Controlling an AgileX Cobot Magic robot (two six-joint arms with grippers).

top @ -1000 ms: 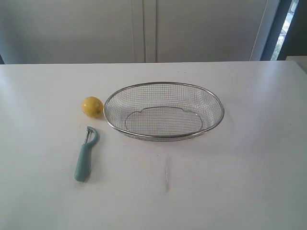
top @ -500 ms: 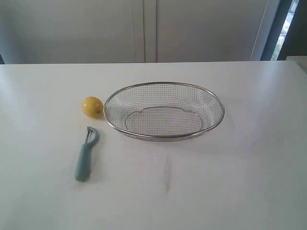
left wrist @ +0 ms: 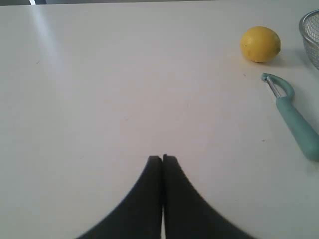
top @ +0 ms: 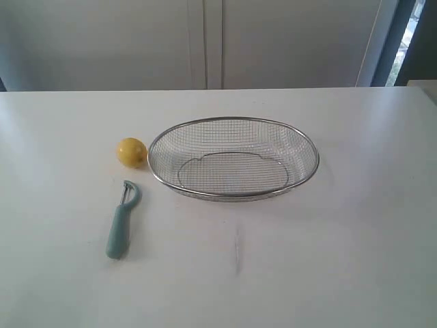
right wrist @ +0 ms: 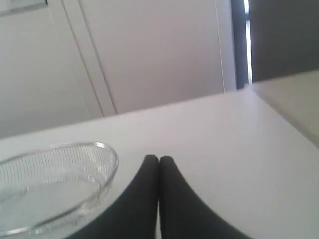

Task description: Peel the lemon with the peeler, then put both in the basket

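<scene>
Lemon (top: 132, 152), peeler (top: 121, 220) outside basket (top: 232, 197); left end effector (left wrist: 162, 158), right end effector (right wrist: 158, 158) both pressed together.

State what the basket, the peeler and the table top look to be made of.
The basket looks like metal wire mesh, silvery and shiny, with a see-through grid and a bright rim. The peeler has a pale teal handle, likely matte plastic or rubber since it shows no glint; its thin grey blade looks like metal. The table top is smooth and white with a soft sheen, perhaps laminate, but that is not certain.
</scene>
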